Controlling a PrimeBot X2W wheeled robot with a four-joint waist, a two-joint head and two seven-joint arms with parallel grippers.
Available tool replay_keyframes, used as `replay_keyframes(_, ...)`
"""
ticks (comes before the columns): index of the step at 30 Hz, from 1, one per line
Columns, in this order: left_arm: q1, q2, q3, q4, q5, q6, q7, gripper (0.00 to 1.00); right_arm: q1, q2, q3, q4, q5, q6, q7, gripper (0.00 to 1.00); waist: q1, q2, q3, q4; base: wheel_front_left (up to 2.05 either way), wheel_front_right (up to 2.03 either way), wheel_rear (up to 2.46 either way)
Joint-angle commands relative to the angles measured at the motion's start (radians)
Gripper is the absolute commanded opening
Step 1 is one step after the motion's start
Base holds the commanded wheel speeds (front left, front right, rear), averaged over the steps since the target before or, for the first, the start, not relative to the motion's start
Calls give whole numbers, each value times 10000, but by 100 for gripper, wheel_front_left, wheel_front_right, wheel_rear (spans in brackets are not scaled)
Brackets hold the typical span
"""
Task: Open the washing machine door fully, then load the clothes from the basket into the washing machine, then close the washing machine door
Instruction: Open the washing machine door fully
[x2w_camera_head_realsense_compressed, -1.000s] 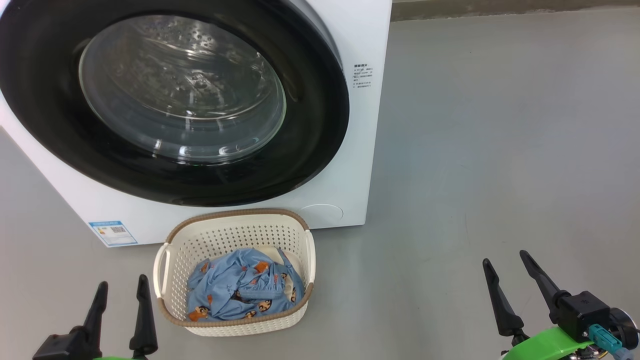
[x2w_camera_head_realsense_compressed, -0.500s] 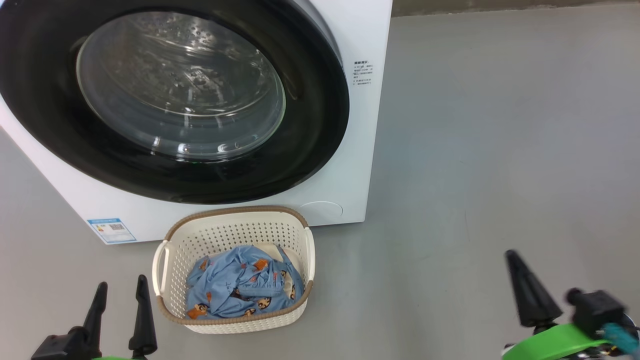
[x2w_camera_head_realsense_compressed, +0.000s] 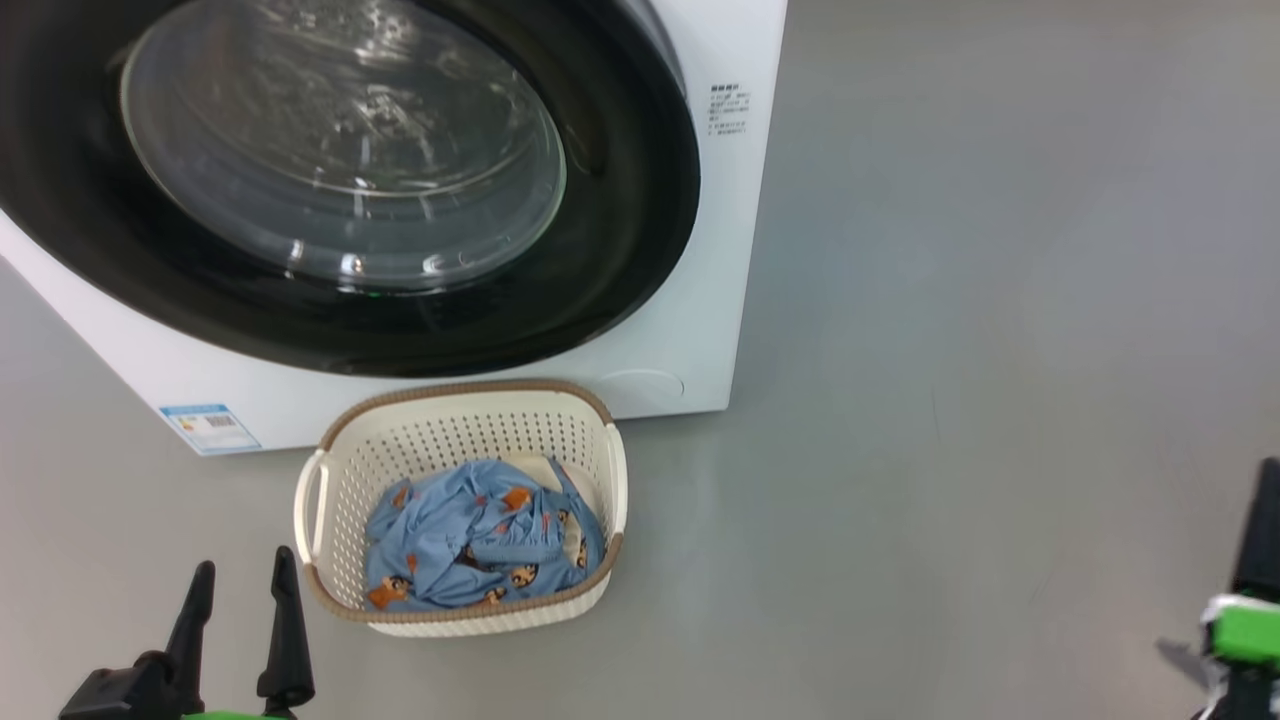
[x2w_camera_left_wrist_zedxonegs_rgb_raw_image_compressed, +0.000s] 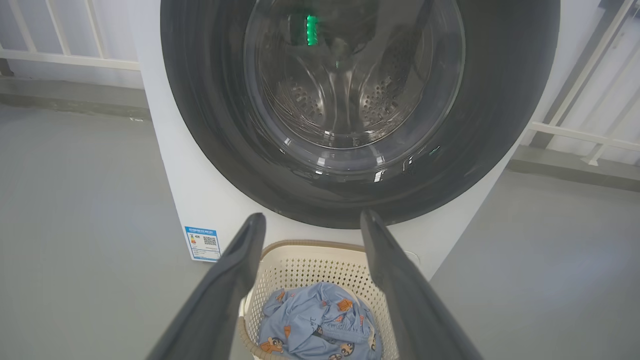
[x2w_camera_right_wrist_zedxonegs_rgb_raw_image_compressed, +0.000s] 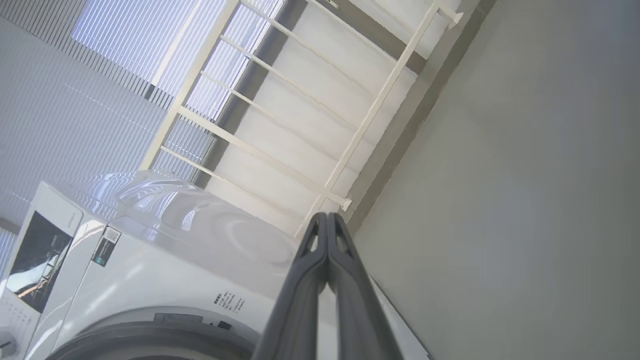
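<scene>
The white washing machine (x2w_camera_head_realsense_compressed: 720, 250) (x2w_camera_left_wrist_zedxonegs_rgb_raw_image_compressed: 200, 200) (x2w_camera_right_wrist_zedxonegs_rgb_raw_image_compressed: 165, 280) stands ahead with its round black-ringed door (x2w_camera_head_realsense_compressed: 620, 200) (x2w_camera_left_wrist_zedxonegs_rgb_raw_image_compressed: 500, 100) shut against the front. Right below it on the floor sits the cream basket (x2w_camera_head_realsense_compressed: 460, 430) (x2w_camera_left_wrist_zedxonegs_rgb_raw_image_compressed: 305, 260), holding the light blue printed clothes (x2w_camera_head_realsense_compressed: 480, 540) (x2w_camera_left_wrist_zedxonegs_rgb_raw_image_compressed: 320, 325). At the lower left of the head view my left gripper (x2w_camera_head_realsense_compressed: 240, 580) (x2w_camera_left_wrist_zedxonegs_rgb_raw_image_compressed: 310, 220) is open and empty, short of the basket. My right gripper (x2w_camera_right_wrist_zedxonegs_rgb_raw_image_compressed: 327, 217) is shut on nothing, fingertips pressed together, far right of the machine; its green wrist (x2w_camera_head_realsense_compressed: 1245, 635) sits at the head view's lower right edge.
Bare grey floor (x2w_camera_head_realsense_compressed: 1000, 350) spreads to the right of the machine. A white railing (x2w_camera_right_wrist_zedxonegs_rgb_raw_image_compressed: 350, 150) and wall run behind it. A blue label (x2w_camera_head_realsense_compressed: 210, 428) marks the machine's lower left corner.
My right gripper closed its fingers and swung toward the right edge of the head view. The head camera shifted, so machine and basket sit a little higher. The left gripper stayed put.
</scene>
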Motion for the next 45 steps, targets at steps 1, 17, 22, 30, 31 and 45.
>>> replay_keyframes(1, -335, 127, 286, -302, 12, -16, -65, 100, -495, -241, 64, -139, 769, 16, -49, 0, 0, 0, 232, 18, 0, 0, 0)
replay_keyframes(17, -677, 127, 172, -449, 272, -16, -65, 100, -2027, -1480, -1240, 710, 6587, 16, 2273, 0, 0, 0, 1373, 125, 0, 0, 0)
replay_keyframes(22, -863, 183, 0, -507, 456, -16, -65, 100, -2934, -1444, -1636, 990, 6583, 16, 3486, 0, 0, 0, 2011, 206, 0, 0, 0)
replay_keyframes(30, -1308, 392, -212, -606, 569, -16, -65, 100, -4777, -1422, -1058, 1148, 5880, 16, 4945, 0, 0, 0, 3125, 430, 0, 0, 0)
replay_keyframes(31, -1361, 407, -257, -602, 575, -16, -65, 100, -4998, -1429, -968, 1124, 5791, 16, 5060, 0, 0, 0, 3213, 478, 0, 0, 0)
replay_keyframes(45, -1690, 326, -595, -521, 579, -16, -65, 100, -7056, -1566, 344, 889, 5283, 16, 6529, 0, 0, 0, 3883, 1282, 0, 0, 0)
